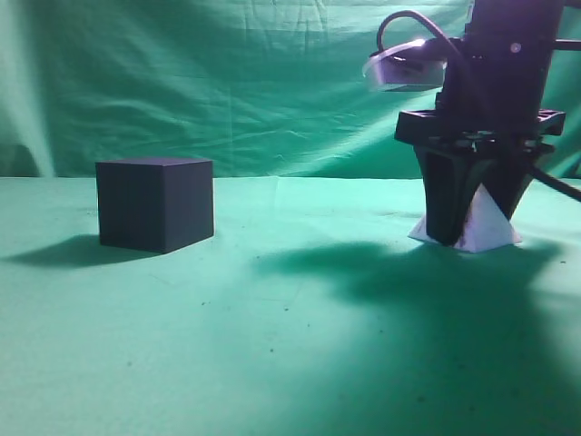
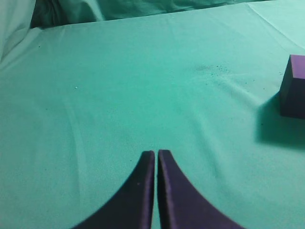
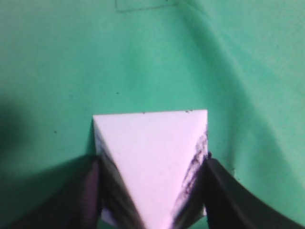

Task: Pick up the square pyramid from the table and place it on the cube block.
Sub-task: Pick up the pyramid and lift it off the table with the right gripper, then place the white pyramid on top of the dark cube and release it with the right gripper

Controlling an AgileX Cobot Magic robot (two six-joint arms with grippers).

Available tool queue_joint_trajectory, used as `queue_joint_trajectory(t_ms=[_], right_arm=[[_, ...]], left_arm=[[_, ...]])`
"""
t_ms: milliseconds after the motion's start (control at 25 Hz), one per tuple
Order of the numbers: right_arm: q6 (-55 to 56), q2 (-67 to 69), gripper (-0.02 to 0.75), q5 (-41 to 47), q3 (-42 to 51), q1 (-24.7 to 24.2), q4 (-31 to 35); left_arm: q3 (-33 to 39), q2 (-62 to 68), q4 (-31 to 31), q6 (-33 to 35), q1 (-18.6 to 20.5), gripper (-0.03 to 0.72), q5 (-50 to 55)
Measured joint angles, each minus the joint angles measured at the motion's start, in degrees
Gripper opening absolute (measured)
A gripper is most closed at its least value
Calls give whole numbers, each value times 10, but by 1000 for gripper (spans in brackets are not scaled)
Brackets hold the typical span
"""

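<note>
- From the outside camera we saw the right gripper lowered at the right side of the green-covered table, its dark fingers pointing down and straddling the white pyramid.
- The pyramid sat on the cloth toward the right edge of the table, its base showing on both sides of the fingers.
- We saw the dark cube well apart from it, on the left half of the table, resting flat on the cloth with a shadow on its left.
- A green cloth backdrop hung behind the far edge.
- From the left wrist camera we saw the left gripper above bare green cloth, its two dark fingers drawn together with only a thin slit between them and nothing held.
- In that view a part of the cube showed at the right edge.
- From the right wrist camera we saw the pyramid between the two fingers of the right gripper, one finger at each slanted side, set about as wide as the pyramid.
- We could not tell whether the pads pressed on the sides or only stood just beside them, nor whether the base had left the cloth.
</note>
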Motion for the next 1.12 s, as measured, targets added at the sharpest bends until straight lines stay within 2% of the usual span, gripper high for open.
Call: queue_joint_trajectory(t_ms=[240, 400, 520, 720, 760, 880, 1120], right_arm=[[-1, -10, 408, 72, -55, 0, 0], [-1, -37, 408, 136, -129, 15, -1], [-1, -42, 408, 190, -192, 44, -1], [-2, -33, 408, 225, -287, 122, -1], [-2, -26, 368, 236, -311, 137, 0], [-3, 20, 384, 267, -380, 183, 1], [-4, 129, 384, 283, -488, 234, 1]], left_arm=[[0, 0, 0, 0, 0, 0, 0], [0, 0, 0, 0, 0, 0, 0], [0, 0, 0, 0, 0, 0, 0], [0, 0, 0, 0, 0, 0, 0], [0, 0, 0, 0, 0, 0, 0], [0, 0, 0, 0, 0, 0, 0], [0, 0, 0, 0, 0, 0, 0]])
